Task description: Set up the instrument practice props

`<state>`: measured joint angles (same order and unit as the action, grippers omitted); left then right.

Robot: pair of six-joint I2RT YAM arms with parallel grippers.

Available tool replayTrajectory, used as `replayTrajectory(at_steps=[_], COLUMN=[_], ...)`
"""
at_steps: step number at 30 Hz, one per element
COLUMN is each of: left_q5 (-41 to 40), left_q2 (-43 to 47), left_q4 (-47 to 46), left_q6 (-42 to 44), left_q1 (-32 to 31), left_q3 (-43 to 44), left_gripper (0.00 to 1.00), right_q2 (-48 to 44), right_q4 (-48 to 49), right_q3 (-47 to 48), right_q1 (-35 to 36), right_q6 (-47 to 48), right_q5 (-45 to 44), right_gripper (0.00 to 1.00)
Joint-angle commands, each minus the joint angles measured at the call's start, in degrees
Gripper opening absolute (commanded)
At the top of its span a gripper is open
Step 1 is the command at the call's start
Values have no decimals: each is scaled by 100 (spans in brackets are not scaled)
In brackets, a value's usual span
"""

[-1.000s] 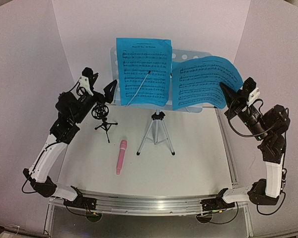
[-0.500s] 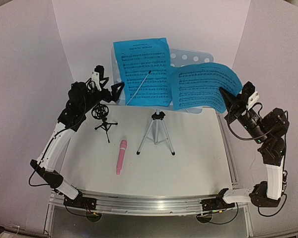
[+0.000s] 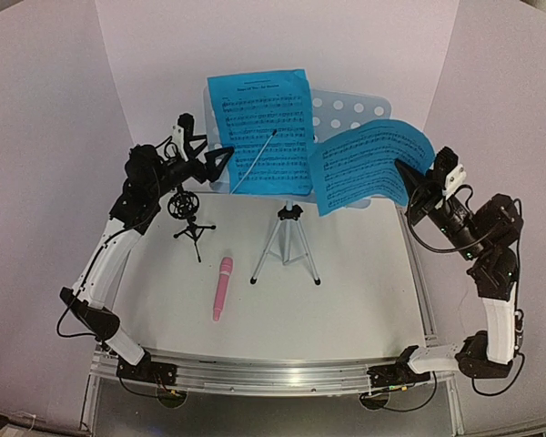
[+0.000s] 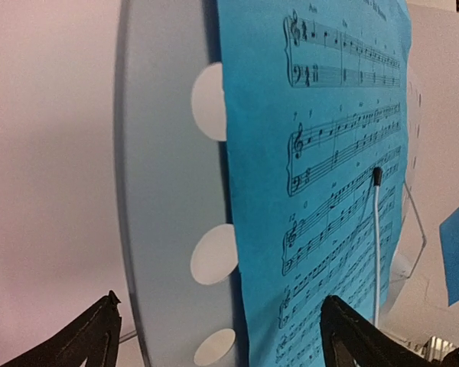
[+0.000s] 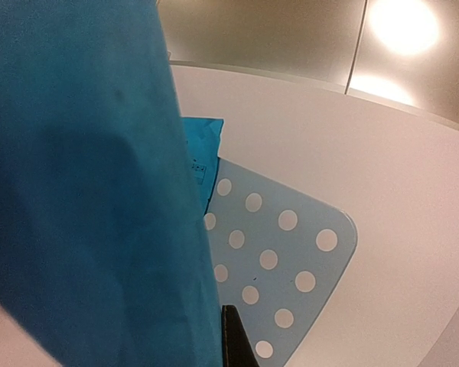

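Top external is showing our right claw (image 3: 407,173) pinching the right sheet (image 3: 364,168) before the stand (image 3: 355,109), left claw (image 3: 220,162) gaping astride its edge; we are risking toppling the stand

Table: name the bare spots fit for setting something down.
Widest: right of the tripod to the table edge. Also the near strip below the mic. Crowded: back left, around the holder and left gripper.

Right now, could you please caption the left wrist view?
Open pincer faces blue music sheet on pale perforated stand.
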<state>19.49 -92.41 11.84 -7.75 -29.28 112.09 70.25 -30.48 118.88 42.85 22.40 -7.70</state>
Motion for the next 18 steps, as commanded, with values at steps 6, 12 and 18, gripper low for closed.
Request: replayTrajectory(at_steps=[6, 12, 18], left_q5=[160, -149, -135], left_q2=[-106, 66, 150], left_q4=[-195, -174, -140], left_q6=[-38, 493, 675], left_q1=[10, 37, 157], left_q3=[200, 26, 14], left_gripper=[44, 29, 27], right_q2=[-220, -219, -109], right_q4=[252, 347, 368], right_q3=[-180, -265, -220], right_q1=[13, 13, 13], right_q6=[-187, -160, -84], right_q5=[-15, -55, -57], right_gripper=[0, 0, 0])
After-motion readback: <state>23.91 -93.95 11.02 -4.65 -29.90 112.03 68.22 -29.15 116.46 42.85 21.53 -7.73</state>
